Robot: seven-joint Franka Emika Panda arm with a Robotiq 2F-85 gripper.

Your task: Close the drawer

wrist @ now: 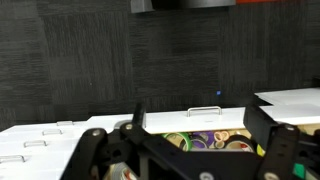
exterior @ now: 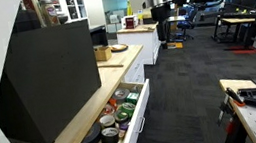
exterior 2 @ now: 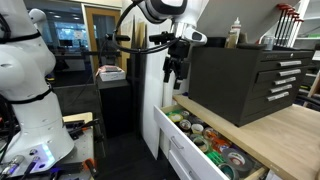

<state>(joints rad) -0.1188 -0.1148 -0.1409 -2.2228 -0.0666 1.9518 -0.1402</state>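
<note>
Drawer (exterior 2: pixel 170 146) stands pulled out beneath the wooden counter (exterior 2: pixel 285 125), packed with tape rolls (exterior 2: pixel 215 145). Gripper (exterior 2: pixel 175 68) hovers above it, jaws apart and empty. A descending push could catch the contents and jam the drawer.

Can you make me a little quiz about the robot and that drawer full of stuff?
1. True or false: the drawer is already shut.
2. What is inside the drawer? A) colourful round rolls B) folded socks C) nothing at all
3. In the wrist view, are the robot's fingers spread apart or pressed together?

Key:
1. False, it stands pulled out.
2. A.
3. Spread apart, with nothing held between them.
</note>
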